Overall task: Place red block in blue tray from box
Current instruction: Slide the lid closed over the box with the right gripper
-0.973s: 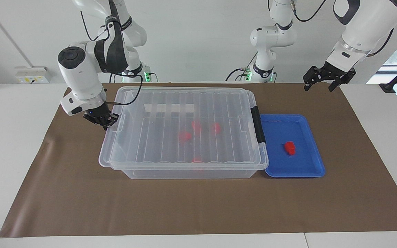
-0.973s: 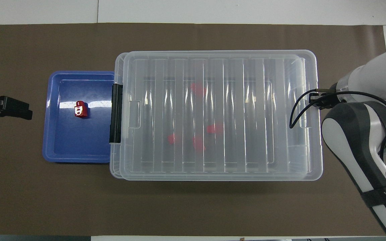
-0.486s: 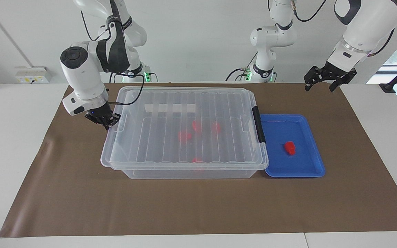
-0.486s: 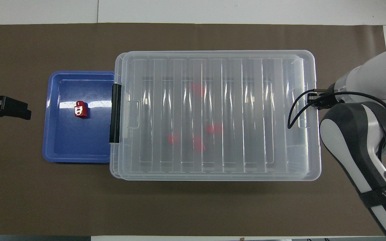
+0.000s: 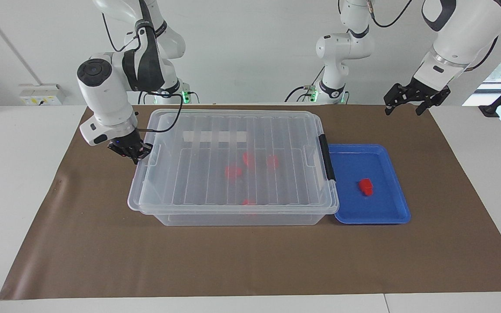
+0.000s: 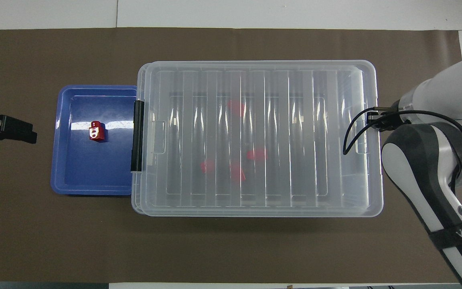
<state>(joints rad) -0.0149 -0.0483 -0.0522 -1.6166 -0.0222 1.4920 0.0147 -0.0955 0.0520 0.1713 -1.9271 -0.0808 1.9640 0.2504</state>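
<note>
The clear box (image 5: 233, 218) stands mid-table with its ribbed lid (image 5: 215, 126) on it and a black clip (image 5: 328, 158) at the tray end. Several red blocks (image 5: 233, 172) show blurred through the lid, also in the overhead view (image 6: 257, 154). One red block (image 5: 366, 186) lies in the blue tray (image 5: 372, 219), which touches the box at the left arm's end; the overhead view shows both block (image 6: 96, 131) and tray (image 6: 90, 190). My right gripper (image 5: 132, 152) is shut on the lid's end edge. My left gripper (image 5: 402, 109) waits open and empty in the air, beside the tray's outer end.
A brown paper mat (image 5: 102, 252) covers the white table (image 5: 15, 174) under everything. The right arm's wrist and cable (image 6: 423, 132) hang over the box's end. A wall socket box (image 5: 39, 93) sits near the right arm's base.
The lid's end held by my right gripper has shifted a little toward the tray and settled squarer on the box. The left arm has barely moved.
</note>
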